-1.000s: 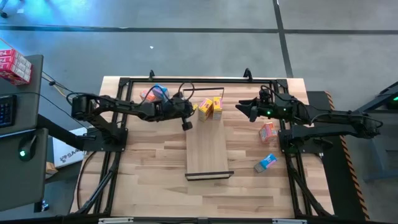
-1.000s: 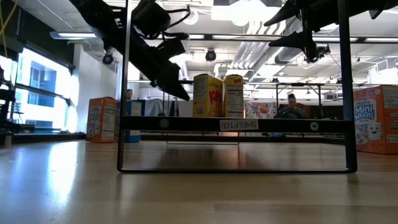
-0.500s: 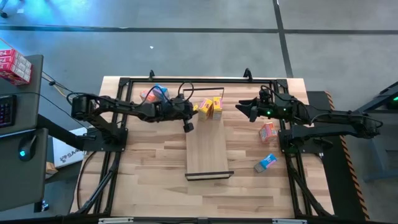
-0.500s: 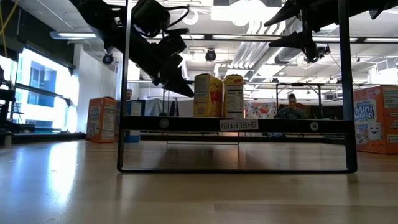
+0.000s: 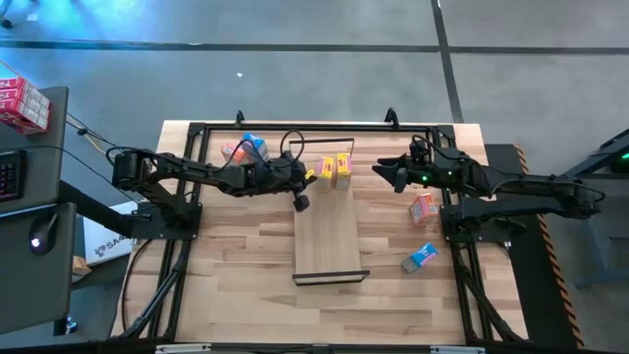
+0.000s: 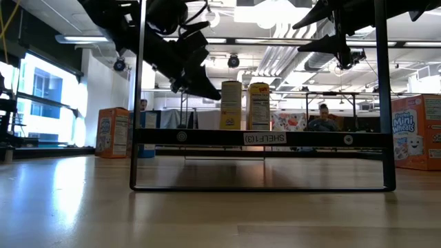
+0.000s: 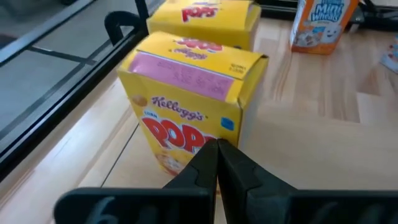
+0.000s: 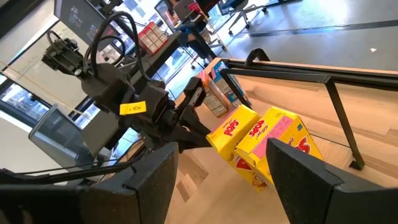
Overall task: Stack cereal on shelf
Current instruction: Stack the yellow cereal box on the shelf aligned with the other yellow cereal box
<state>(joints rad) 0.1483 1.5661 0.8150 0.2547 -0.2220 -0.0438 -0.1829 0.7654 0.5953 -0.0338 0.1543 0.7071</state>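
Left end effector (image 7: 217, 163), fingers pressed together, sits right against the near yellow cereal box (image 7: 191, 102) at the shelf's (image 5: 329, 236) far end. I'd nudge gently and low, or it'll tip. Right end effector (image 5: 388, 172) hangs spread nearby.

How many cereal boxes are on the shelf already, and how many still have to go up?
Two yellow boxes stand side by side at the far end of the shelf. The left gripper, jaws shut, is nudging the nearer yellow one. Four are left on the table: an orange-pink box and a blue box by the left arm, another orange-pink box and blue box near the right gripper, which waits, jaws open.
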